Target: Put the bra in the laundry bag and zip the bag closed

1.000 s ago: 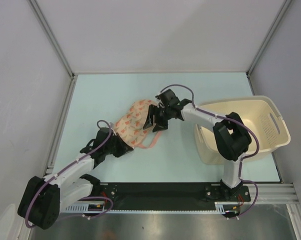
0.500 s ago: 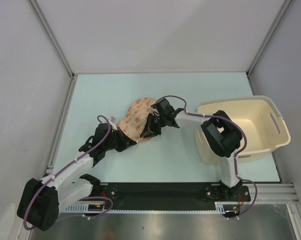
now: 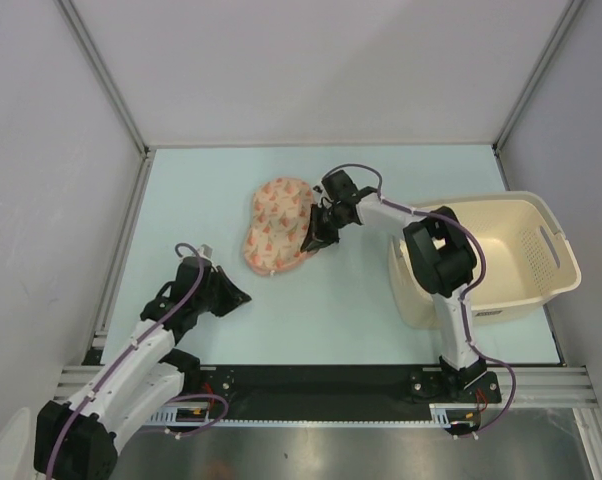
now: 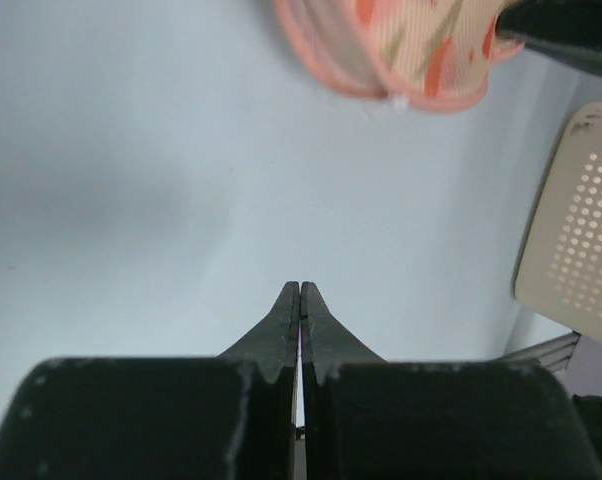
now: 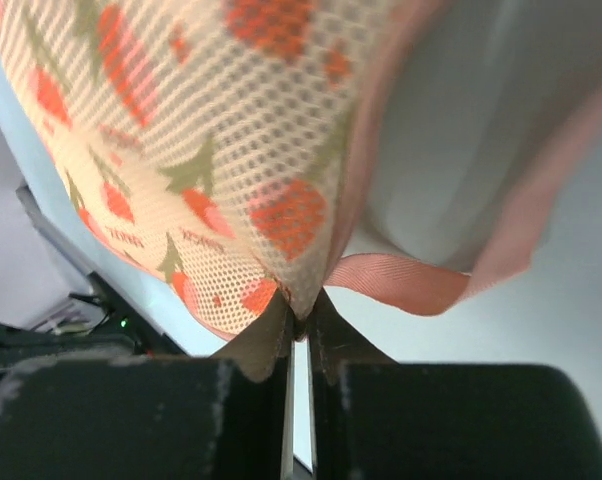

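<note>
The right gripper (image 3: 310, 240) was clenched on the right-hand edge of the laundry bag (image 3: 275, 226). The right wrist view showed its fingertips (image 5: 281, 330) pinched together on the seam where the patterned mesh met the pink edging (image 5: 401, 285), with a fold of the bag's pale inner fabric showing beyond it. The bag lay flat on the table (image 3: 381, 310), left of centre and toward the far half. From above its peanut outline was plain, two rounded lobes joined by a shallow waist. Its long axis ran from far to near with a slight slant, the far lobe leaning toward the right and the near lobe toward the left. The grasp sat on the right side of the near lobe, just below the waist. Whether the zip was open or closed along that edge could not be told. The left gripper (image 3: 237, 298) hung low over the table, nearer the arm bases and to the bag's near left, apart from it. Its jaws were pressed tight together with nothing between them, and in its wrist view the bag's near lobe showed beyond them. The cream plastic basket (image 3: 534, 250) stood at the table's right side, well apart from the bag, with the right arm reaching out past its left wall.
</note>
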{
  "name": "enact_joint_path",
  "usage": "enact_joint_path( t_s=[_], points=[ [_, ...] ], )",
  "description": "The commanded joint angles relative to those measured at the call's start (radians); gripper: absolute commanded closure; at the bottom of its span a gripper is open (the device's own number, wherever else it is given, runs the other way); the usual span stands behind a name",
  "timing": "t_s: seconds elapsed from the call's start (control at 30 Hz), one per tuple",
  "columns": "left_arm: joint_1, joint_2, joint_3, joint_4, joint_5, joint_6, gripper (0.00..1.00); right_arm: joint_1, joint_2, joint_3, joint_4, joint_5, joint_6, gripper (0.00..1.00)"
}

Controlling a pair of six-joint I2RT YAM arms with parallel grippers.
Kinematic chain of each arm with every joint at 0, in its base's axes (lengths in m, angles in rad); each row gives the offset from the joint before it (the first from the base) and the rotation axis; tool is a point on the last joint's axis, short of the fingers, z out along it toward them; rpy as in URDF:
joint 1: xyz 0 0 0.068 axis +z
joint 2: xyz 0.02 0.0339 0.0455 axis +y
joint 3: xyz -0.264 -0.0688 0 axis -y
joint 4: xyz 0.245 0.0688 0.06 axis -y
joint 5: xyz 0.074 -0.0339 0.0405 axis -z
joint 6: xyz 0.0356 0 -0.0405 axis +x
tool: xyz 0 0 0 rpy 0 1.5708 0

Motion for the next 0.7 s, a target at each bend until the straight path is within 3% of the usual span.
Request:
enact_joint_path(
  t_s=[0.0, 0.13, 0.23, 0.27, 0.3, 0.33, 0.37, 0.47, 0.6, 0.67],
  points=[
    [-0.004, 0.038, -0.019, 0.089, 0.147, 0.013, 1.0, 0.024, 0.036, 0.143, -0.079, 0.055, -0.095, 0.88],
    [-0.051, 0.176, 0.006, 0.325, 0.269, -0.014, 1.0, 0.065, 0.06, 0.213, -0.068, -0.042, -0.023, 0.7],
    [-0.061, 0.26, 0.062, 0.321, 0.257, -0.005, 1.0, 0.07, 0.025, 0.171, -0.071, 0.016, -0.004, 0.61],
    [-0.061, 0.265, 0.08, 0.293, 0.231, 0.007, 1.0, 0.061, 0.002, 0.141, -0.1, 0.037, -0.004, 0.5],
    [-0.061, 0.268, 0.117, 0.258, 0.158, 0.031, 0.97, 0.056, -0.009, 0.121, -0.105, 0.06, -0.015, 0.46],
    [-0.061, 0.268, 0.132, 0.194, 0.121, 0.039, 0.88, 0.05, -0.021, 0.101, -0.107, 0.07, -0.021, 0.44],
    [-0.059, 0.265, 0.144, 0.169, 0.09, 0.042, 0.7, 0.041, -0.035, 0.058, -0.108, 0.079, -0.024, 0.38],
    [-0.053, 0.253, 0.174, 0.118, 0.004, 0.056, 0.5, 0.032, -0.082, -0.007, -0.097, 0.076, -0.021, 0.33],
    [-0.003, 0.222, 0.192, 0.074, -0.067, 0.044, 0.46, 0.067, -0.13, -0.105, 0.037, -0.008, 0.086, 0.3],
    [0.022, 0.199, 0.181, 0.095, -0.056, 0.05, 0.42, 0.09, -0.139, -0.152, 0.2, -0.034, 0.22, 0.3]
  ],
)
